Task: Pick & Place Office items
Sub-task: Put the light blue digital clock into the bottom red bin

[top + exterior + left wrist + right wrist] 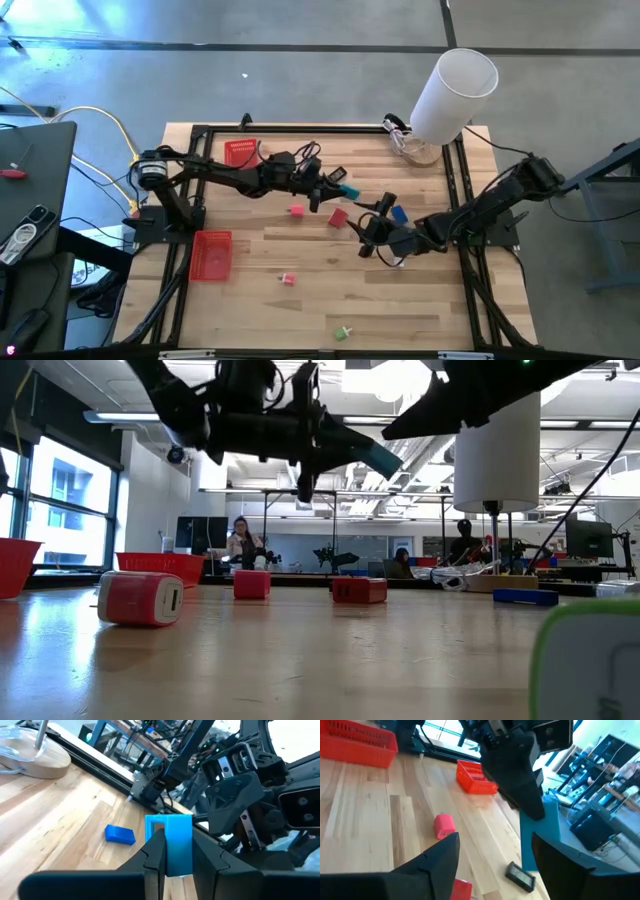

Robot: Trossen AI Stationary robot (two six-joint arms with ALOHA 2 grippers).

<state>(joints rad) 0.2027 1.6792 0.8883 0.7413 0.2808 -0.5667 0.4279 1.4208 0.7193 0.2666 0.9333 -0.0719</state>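
Above the middle of the desk (300, 300), the left claw (172, 851) holds a teal piece (169, 842) tightly, while the right claw (495, 851) stands part open beside it.

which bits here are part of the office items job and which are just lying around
Job:
- teal piece held in left gripper
- blue piece
- red block
- pink pieces
- green piece
- right gripper, open

Lying about:
- red mesh baskets
- white cylinder
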